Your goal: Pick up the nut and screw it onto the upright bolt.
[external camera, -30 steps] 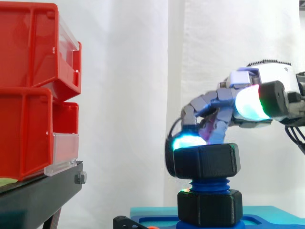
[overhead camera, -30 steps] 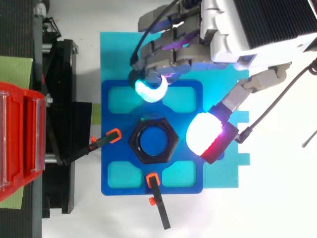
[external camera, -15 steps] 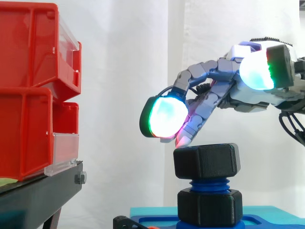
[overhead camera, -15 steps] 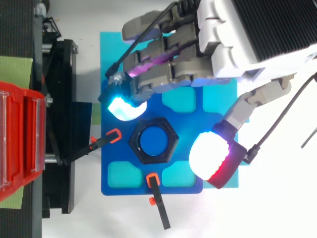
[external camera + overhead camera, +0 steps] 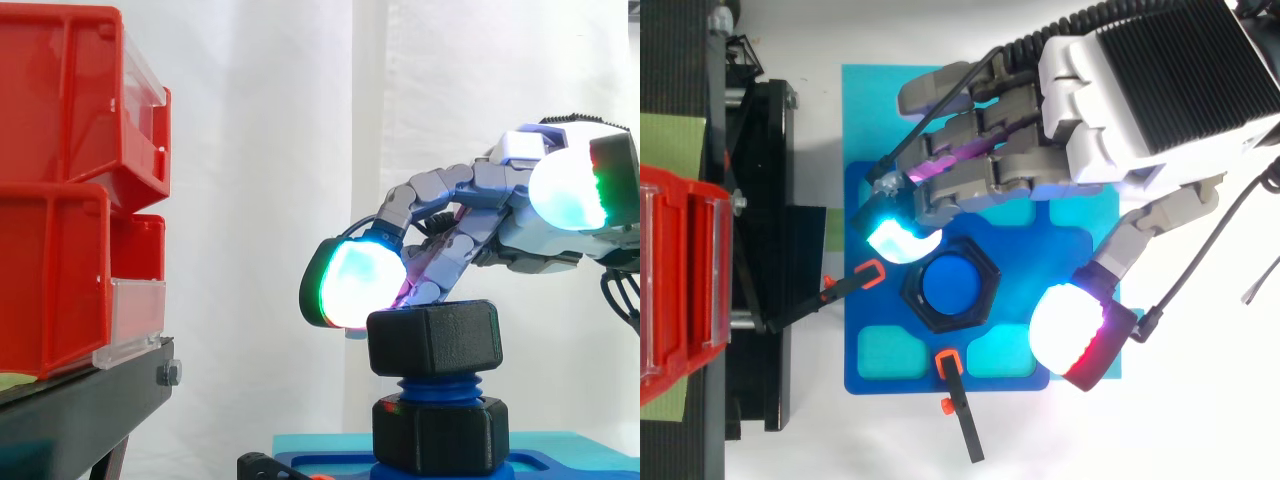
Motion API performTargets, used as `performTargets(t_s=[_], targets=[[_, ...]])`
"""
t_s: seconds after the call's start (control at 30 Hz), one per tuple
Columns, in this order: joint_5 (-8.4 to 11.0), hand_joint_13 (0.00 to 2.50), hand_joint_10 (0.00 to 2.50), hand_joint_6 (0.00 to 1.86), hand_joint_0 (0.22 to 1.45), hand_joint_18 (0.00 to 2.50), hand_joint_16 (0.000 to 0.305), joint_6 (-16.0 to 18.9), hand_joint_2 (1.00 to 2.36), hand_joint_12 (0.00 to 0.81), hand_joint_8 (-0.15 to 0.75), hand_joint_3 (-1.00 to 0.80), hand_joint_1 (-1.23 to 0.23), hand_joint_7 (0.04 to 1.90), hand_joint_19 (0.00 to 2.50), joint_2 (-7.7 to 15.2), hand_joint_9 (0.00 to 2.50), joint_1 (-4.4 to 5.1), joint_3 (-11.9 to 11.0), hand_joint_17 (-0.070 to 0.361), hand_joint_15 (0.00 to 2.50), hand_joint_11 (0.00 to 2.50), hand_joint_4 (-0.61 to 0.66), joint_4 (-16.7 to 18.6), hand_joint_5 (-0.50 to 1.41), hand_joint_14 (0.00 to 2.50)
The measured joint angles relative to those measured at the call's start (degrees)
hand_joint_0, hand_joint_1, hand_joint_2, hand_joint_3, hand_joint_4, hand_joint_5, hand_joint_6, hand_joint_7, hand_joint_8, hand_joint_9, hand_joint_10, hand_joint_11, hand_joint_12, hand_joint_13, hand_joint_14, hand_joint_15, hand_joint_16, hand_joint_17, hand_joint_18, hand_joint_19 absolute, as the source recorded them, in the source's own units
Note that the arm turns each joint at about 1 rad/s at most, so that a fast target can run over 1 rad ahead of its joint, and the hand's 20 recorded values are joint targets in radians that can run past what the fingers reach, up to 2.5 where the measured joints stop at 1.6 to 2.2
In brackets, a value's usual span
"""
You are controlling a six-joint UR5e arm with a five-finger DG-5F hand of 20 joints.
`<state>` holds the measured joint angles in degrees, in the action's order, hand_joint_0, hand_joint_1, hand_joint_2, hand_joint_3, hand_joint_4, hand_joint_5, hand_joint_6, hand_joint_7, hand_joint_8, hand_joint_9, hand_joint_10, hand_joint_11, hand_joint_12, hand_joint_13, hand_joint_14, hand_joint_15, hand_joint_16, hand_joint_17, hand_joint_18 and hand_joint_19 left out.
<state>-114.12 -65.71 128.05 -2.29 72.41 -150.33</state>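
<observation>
2 red bins (image 5: 55, 270) stand left of the blue base (image 5: 890, 382); above its nut (image 5: 435, 338), the hand (image 5: 1040, 140) spreads empty.

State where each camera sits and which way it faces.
Side view: beside the work at about its height, looking level across at the nut on the bolt; the hand reaches in from the right.
Top view: above, looking down on the nut, bolt and blue plate; the hand enters from the upper right.
Shared: hand, nut, bolt, red bins.
</observation>
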Motion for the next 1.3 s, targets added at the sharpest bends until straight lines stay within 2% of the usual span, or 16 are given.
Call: performTargets(t_s=[0.3, 0.77, 0.93, 1.07, 1.13, 1.3], targets=[[0.04, 0.6, 0.0, 0.5, 0.49, 0.34, 0.033, -0.1, 1.0, 0.309, 0.266, -0.5, -0.21, 1.0, 0.01, 0.0, 0.85, 0.0, 0.04, 0.074, 0.0, 0.0, 0.24, -0.08, -0.07, 0.0], [-0.11, 0.67, 0.0, 0.5, 0.51, 0.42, 0.032, -0.11, 1.0, 0.3, 0.287, -0.5, -0.23, 1.45, 0.04, 0.0, 0.95, -0.6, 0.04, 0.072, 0.0, 0.0, 0.2, -0.14, 0.0, 0.0], [-0.19, 0.77, 0.0, 0.5, 0.51, 0.5, 0.031, 0.01, 1.0, 0.29, 0.288, -0.5, -0.25, 1.56, 0.09, -0.01, 1.17, -0.91, 0.02, 0.069, 0.0, 0.0, 0.15, -0.14, 0.05, 0.0], [-0.22, 0.82, 0.0, 0.55, 0.51, 0.58, 0.029, 0.05, 1.0, 0.276, 0.275, -0.5, -0.25, 1.44, 0.14, -0.01, 1.29, -1.15, 0.02, 0.065, 0.0, 0.0, 0.1, -0.14, 0.05, 0.0], [-0.23, 0.9, 0.0, 0.56, 0.51, 0.65, 0.028, 0.06, 1.0, 0.263, 0.236, -0.5, -0.25, 1.44, 0.17, -0.02, 1.38, -1.24, 0.01, 0.063, 0.0, 0.0, 0.09, -0.14, 0.07, 0.0], [-0.29, 0.99, 0.0, 0.57, 0.52, 0.75, 0.025, 0.06, 1.0, 0.239, 0.212, -0.5, -0.26, 1.43, 0.24, -0.06, 1.52, -1.3, -0.03, 0.057, 0.0, 0.03, 0.07, -0.14, 0.07, 0.0]])
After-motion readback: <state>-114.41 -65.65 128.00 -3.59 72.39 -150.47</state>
